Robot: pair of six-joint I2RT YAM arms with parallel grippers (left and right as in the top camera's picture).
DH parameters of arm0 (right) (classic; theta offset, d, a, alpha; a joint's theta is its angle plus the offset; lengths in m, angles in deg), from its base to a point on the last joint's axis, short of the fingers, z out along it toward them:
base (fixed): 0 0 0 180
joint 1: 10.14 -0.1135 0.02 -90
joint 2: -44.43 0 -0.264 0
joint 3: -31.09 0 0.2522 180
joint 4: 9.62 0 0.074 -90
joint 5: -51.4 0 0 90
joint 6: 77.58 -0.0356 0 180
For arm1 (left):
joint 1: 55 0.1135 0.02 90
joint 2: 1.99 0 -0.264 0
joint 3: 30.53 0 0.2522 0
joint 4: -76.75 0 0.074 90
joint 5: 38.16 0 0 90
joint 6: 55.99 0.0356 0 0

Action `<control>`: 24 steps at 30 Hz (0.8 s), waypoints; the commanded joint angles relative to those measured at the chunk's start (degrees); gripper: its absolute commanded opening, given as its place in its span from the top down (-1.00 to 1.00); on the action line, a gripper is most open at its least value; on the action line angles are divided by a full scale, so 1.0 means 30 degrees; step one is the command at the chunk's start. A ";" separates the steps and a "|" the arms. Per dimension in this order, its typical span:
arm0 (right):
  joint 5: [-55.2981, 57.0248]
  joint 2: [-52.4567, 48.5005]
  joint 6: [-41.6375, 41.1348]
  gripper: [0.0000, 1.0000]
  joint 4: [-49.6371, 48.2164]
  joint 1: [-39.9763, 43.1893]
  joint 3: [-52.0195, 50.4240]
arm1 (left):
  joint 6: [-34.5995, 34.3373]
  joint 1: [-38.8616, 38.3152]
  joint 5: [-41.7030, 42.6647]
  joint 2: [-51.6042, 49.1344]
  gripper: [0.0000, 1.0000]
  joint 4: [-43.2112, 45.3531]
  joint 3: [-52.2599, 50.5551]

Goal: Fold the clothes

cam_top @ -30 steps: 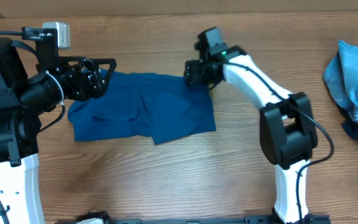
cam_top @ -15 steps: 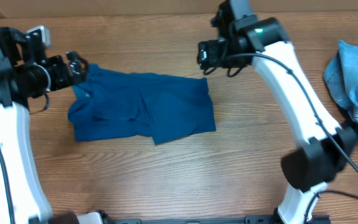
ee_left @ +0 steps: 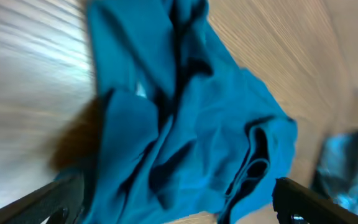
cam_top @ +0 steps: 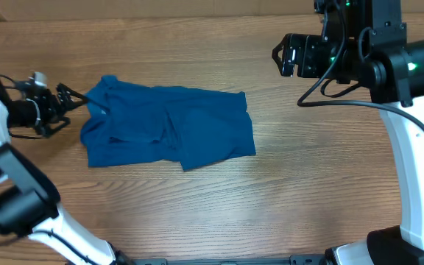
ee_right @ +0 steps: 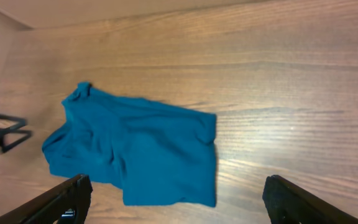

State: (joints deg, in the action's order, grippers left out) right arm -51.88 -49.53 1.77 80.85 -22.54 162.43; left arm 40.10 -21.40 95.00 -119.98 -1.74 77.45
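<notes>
Blue shirt (cam_top: pixel 169 131) lying flat on the wooden counter (cam_top: pixel 197 213) as a rough, partly folded rectangle: its lower edge is uneven, one flap overlaps at the lower right, and cloth is bunched at the upper-left corner. The left jaws, at the end of the left arm (cam_top: pixel 22 112), stand wide apart just beside that bunched corner; contact with the cloth cannot be judged. The right jaws, on the right arm (cam_top: pixel 407 70), also stand wide apart and empty, well apart from the shirt beyond its upper-right corner and high above it. Likely hazards: a fingertip beside the upper-left corner may snag the bunch and drag the shirt askew; a pinch that takes only the top layer may peel the fold open; soft knit may slide on the smooth wood under a one-sided pull; and folding over the present wrinkles would probably set them in.
</notes>
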 commanded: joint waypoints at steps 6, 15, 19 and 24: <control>-0.0160 0.0066 0.0073 -0.83 0.1180 0.0087 0.0335 | 0.3752 -0.0058 0.4116 -0.4685 -1.00 0.0517 0.0146; -0.0175 0.0066 -0.0015 -0.82 0.1202 0.0087 0.0335 | 0.2346 -0.0270 0.1064 -0.5217 -1.00 0.1311 0.0138; -0.0182 0.0066 -0.0015 -0.82 0.1180 0.0087 0.0335 | 0.1734 -0.1450 0.0095 -0.5217 -1.00 0.1093 0.0138; -0.0175 0.0066 -0.0168 -0.82 0.1202 0.0087 0.0335 | -0.0226 -0.3439 -0.2608 -0.5217 -1.00 0.1588 0.0138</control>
State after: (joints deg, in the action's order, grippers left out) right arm -51.92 -49.70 1.75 84.63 -22.54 162.43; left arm 44.38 -26.27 99.90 -133.56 1.61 78.83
